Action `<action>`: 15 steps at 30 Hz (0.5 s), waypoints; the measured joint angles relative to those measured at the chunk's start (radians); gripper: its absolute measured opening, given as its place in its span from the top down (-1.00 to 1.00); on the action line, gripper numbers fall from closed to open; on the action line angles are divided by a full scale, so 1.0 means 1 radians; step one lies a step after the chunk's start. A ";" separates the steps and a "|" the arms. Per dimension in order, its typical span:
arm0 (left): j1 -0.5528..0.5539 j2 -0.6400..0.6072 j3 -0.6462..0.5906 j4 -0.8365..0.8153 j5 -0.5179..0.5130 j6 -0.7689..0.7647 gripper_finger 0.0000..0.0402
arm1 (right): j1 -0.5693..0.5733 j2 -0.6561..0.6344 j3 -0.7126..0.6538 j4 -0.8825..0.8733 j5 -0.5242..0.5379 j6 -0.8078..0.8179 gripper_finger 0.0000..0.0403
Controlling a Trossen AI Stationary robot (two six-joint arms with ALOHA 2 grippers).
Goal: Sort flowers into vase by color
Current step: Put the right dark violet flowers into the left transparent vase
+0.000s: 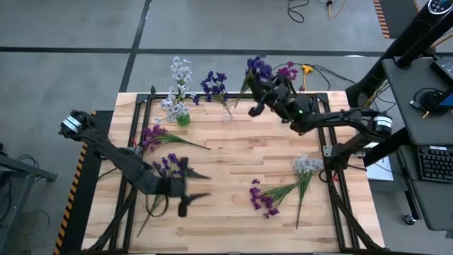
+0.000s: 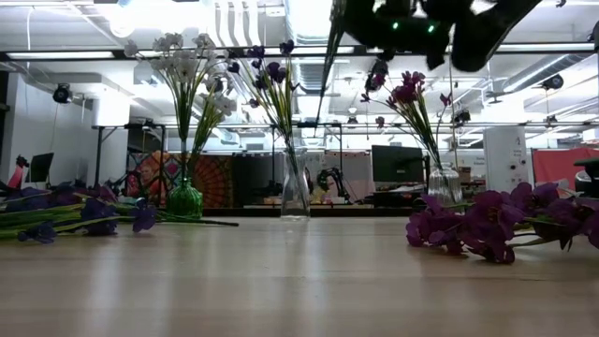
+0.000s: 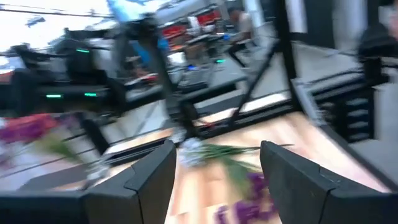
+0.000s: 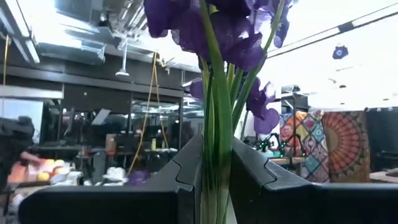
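Note:
My right gripper (image 1: 259,99) is at the table's far edge, shut on a dark violet sprig (image 1: 258,68), high above the wood. Nearby stand a green vase (image 2: 184,198) with whitish flowers, a clear vase (image 2: 295,195) with dark violet ones and a clear vase (image 2: 443,183) with magenta ones. My left gripper (image 1: 195,186) hovers open near the front left, beside dark violet flowers (image 1: 170,166) lying on the table. More flowers lie flat: magenta (image 1: 152,134), magenta (image 1: 263,199) and whitish (image 1: 306,166). My right gripper pinches the green stems (image 4: 215,177) of the dark violet sprig between its two fingers. The blossoms (image 4: 214,28) stand above the fingers. The sprig is lifted clear of the table, and its stem (image 2: 330,56) shows in the low view, well above the vases' mouths.
The table's dark frame rails (image 1: 141,106) run along its left, right and far edges. A yellow cable (image 1: 306,69) lies on the floor behind the far edge. Bare wood (image 1: 241,152) lies in the table's middle.

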 joint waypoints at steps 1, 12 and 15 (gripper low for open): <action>0.000 -0.035 -0.013 -0.019 -0.032 0.000 -0.07 | -0.013 0.019 0.009 0.010 -0.013 0.019 0.74; -0.003 -0.265 -0.175 -0.047 -0.118 -0.042 -0.07 | -0.032 0.106 0.125 -0.027 -0.031 0.061 0.74; -0.003 -0.289 -0.198 -0.047 -0.119 -0.046 -0.07 | -0.032 0.105 0.158 -0.070 -0.030 0.055 0.74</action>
